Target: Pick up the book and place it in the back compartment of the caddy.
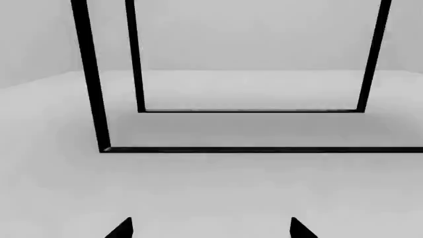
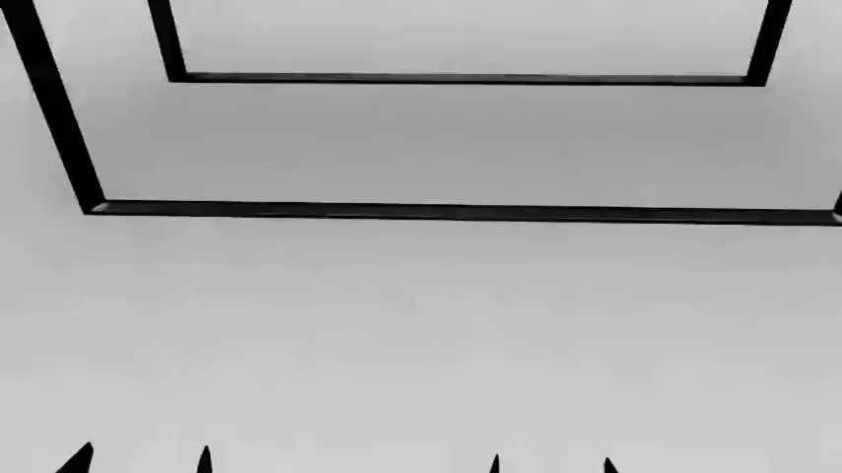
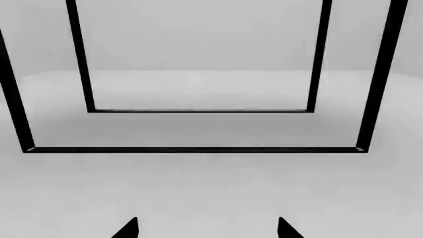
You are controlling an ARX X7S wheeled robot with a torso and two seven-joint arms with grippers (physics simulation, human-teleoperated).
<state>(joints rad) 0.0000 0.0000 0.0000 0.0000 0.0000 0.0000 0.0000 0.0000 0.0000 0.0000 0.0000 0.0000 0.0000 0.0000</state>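
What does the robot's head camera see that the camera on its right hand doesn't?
Only the head view shows two pairs of finger tips: the left gripper and the right gripper. Only the right wrist view shows both upright sides of the nearer black frame and where the pale floor meets the wall. Both show grey floor and two black frames, one behind the other. No book or caddy appears in either.

The floor [image 2: 421, 335] is a plain pale grey with no pattern, shading slightly darker toward 12 o'clock in the head view. Two thin black frames cross it: the nearer frame [image 2: 460, 211] and the farther frame [image 2: 460, 78], both solid black. The gripper fingertips [image 1: 122, 229] and [image 3: 288, 229] show black too.
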